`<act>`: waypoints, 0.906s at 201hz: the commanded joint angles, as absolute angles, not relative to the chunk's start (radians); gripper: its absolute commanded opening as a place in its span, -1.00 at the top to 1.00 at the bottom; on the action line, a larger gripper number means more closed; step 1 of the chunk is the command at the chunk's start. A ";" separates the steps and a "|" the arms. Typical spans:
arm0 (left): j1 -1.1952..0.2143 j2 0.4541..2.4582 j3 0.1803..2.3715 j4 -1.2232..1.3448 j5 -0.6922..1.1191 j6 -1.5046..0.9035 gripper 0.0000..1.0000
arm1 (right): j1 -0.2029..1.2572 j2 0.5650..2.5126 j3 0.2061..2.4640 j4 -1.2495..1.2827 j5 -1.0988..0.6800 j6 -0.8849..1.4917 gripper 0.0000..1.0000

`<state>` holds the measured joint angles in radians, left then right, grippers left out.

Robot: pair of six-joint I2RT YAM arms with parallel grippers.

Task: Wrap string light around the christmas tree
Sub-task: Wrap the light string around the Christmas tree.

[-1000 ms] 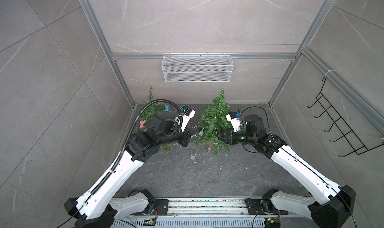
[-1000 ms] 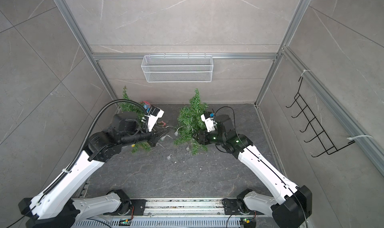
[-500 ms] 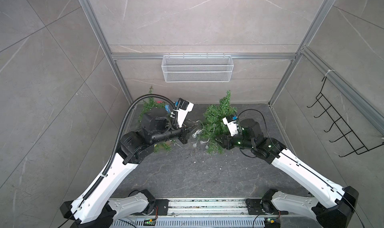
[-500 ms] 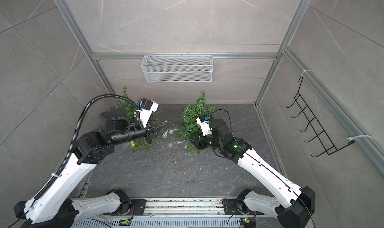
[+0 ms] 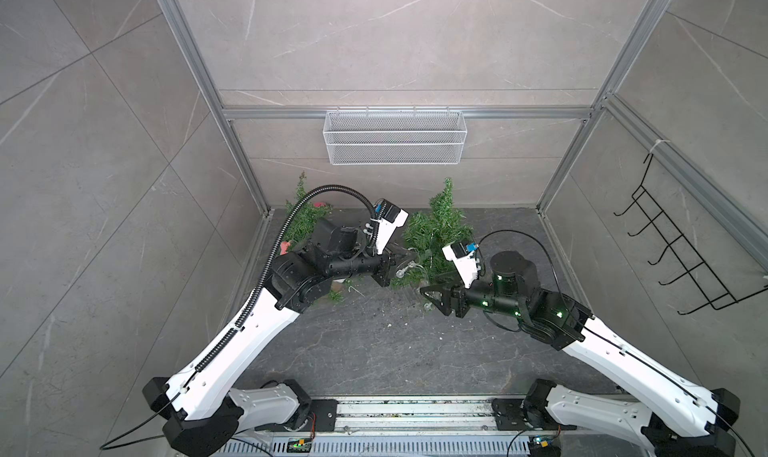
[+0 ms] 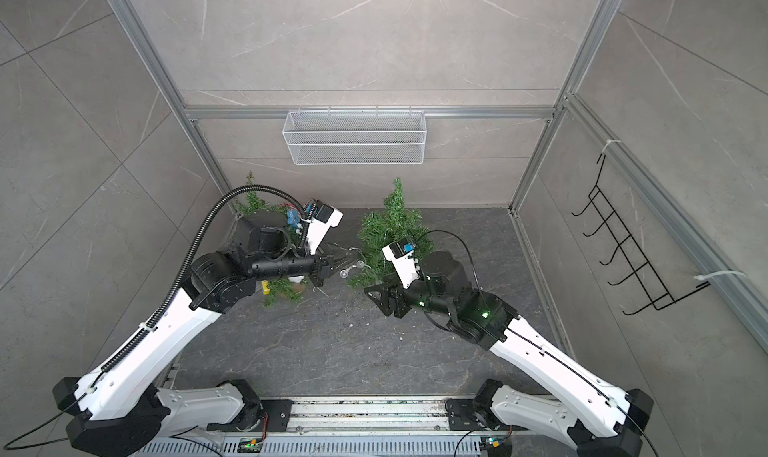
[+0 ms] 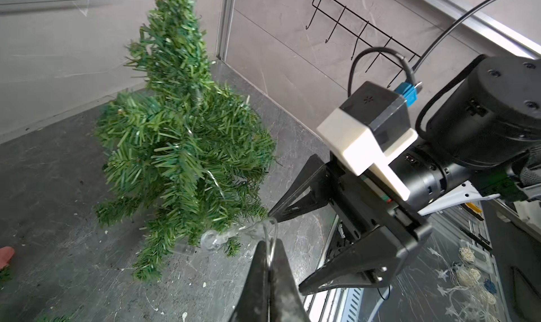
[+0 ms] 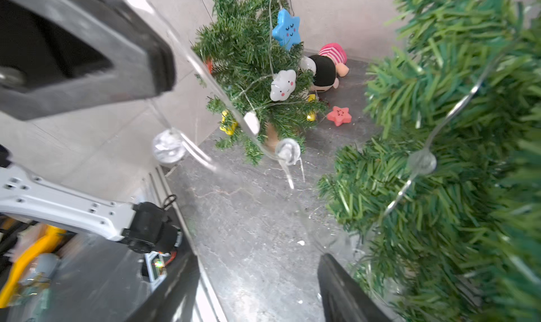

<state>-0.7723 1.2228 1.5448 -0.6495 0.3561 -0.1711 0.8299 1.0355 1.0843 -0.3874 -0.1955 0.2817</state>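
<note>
one string light (image 7: 211, 239) pinched in left gripper (image 7: 268, 248), near tree (image 7: 181, 147)

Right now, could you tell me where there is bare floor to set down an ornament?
Widest free patch: the floor between both arms, from the front rail up to the left gripper and right gripper. A smaller strip lies between the christmas tree and the right wall. Crowded: around the string light at the grippers, and the decorated tree's back-left corner.
</note>
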 commanded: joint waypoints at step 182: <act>-0.780 1.222 1.498 -0.693 0.411 -0.014 1.00 | 0.849 1.051 1.174 -0.337 -0.241 0.182 0.21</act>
<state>-0.7776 1.2182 1.4998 -0.6800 0.3988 -0.0521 0.8463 1.0695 1.1599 -0.3828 -0.2577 0.1860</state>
